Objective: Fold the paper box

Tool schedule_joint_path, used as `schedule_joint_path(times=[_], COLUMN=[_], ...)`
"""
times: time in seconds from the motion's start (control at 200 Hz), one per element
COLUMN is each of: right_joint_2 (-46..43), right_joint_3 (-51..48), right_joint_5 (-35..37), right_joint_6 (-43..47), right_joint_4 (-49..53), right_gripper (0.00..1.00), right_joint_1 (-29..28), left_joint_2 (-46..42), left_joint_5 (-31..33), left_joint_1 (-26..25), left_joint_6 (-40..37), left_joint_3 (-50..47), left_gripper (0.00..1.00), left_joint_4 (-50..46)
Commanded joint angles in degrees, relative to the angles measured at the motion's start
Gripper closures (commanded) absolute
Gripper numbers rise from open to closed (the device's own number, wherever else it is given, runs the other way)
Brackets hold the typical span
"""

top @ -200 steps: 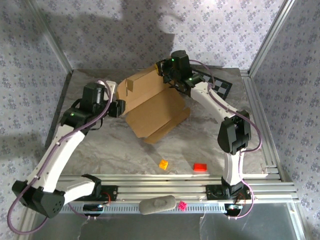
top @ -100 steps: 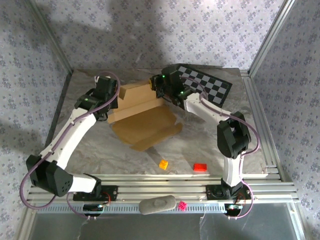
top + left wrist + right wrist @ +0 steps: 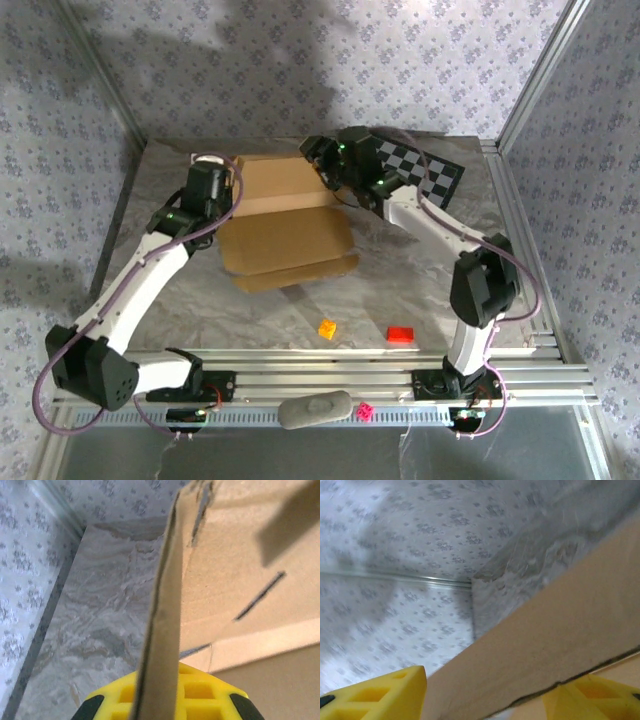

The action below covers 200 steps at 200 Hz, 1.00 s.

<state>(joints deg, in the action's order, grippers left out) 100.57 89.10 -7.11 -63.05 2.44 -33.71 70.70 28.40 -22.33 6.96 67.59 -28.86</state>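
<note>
Your left gripper is pinched tight on one edge of the flat brown cardboard paper box. Your right gripper sits with fingers apart around its far edge.

The box is matt brown corrugated cardboard with a rough cut edge, the table a smooth, faintly shiny marbled sheet, the near-edge rails brushed metal, and the left fingers matt yellow plastic.
</note>
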Motion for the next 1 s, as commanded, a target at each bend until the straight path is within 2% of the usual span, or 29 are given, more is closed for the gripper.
schedule_joint_path(times=[0.0,0.065,0.155,0.305,0.42,0.485,0.635,0.73,0.994], right_joint_2=[-11.5,-15.3,-18.5,-15.2,-10.0,-7.7,-2.3,-0.9,0.0], right_joint_3=[-3.7,-7.8,-13.7,-14.5,-10.5,-8.4,-4.4,-1.6,2.4], right_joint_5=[1.0,2.8,5.4,14.4,20.4,21.1,25.6,25.8,24.9], right_joint_6=[40.0,54.3,73.0,96.5,106.7,110.8,115.2,115.1,112.8], right_joint_4=[0.9,-0.7,-4.6,-6.5,-8.4,-8.0,-9.8,-9.5,-2.9], right_gripper=[0.35,0.32,0.23,0.18,0.17,0.17,0.2,0.32,0.94], right_joint_1=[-0.5,-0.9,-2.0,-4.4,-4.7,-4.8,-5.0,-5.3,-6.6], left_joint_2=[-2.9,-2.8,-2.7,-2.1,-2.1,-2.1,-2.3,-2.5,-2.7], left_joint_5=[-5.8,-7.7,-9.2,-10.5,-10.9,-11.2,-11.7,-11.7,-13.2], left_joint_1=[2.8,3.8,4.3,4.8,5.0,5.0,5.0,5.1,6.1], left_joint_6=[-7.9,-9.3,-11.3,-13.0,-13.4,-13.1,-13.0,-13.4,-11.9], left_joint_3=[0.1,0.5,0.7,2.0,2.4,2.5,2.5,2.2,1.5], left_gripper=[1.0,1.0,1.0,1.0,1.0,1.0,1.0,1.0,1.0], left_joint_4=[8.6,8.4,8.7,7.9,7.4,7.2,6.6,6.2,5.4])
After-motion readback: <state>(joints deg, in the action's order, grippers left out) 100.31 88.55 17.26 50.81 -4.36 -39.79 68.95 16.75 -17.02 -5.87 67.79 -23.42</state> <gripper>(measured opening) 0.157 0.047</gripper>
